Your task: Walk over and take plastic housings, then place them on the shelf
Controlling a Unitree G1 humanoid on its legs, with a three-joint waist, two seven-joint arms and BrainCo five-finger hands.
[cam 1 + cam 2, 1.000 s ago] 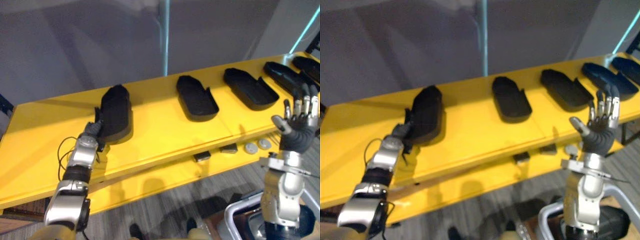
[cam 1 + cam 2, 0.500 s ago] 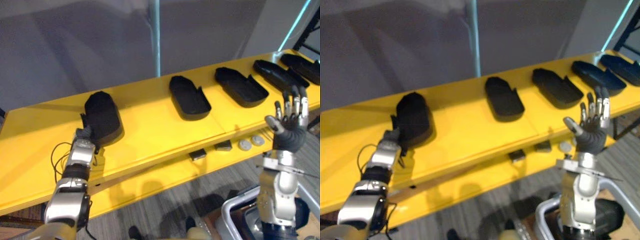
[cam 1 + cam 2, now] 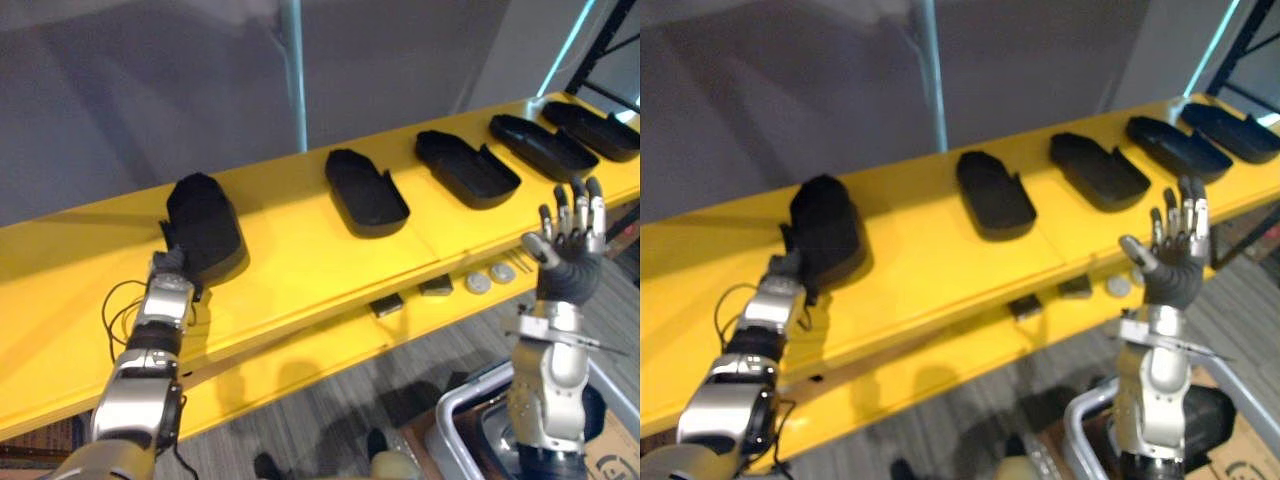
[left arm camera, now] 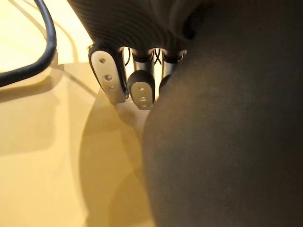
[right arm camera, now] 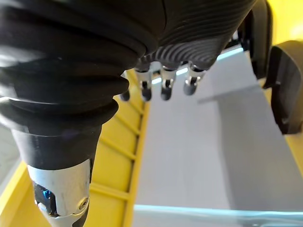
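Touching housing: left hand, grip cannot be told
Right hand: fingers straight, spread, holding nothing
Housing: resting on yellow shelf

Both head eyes look down on the same yellow shelf; wrist cameras view from very close
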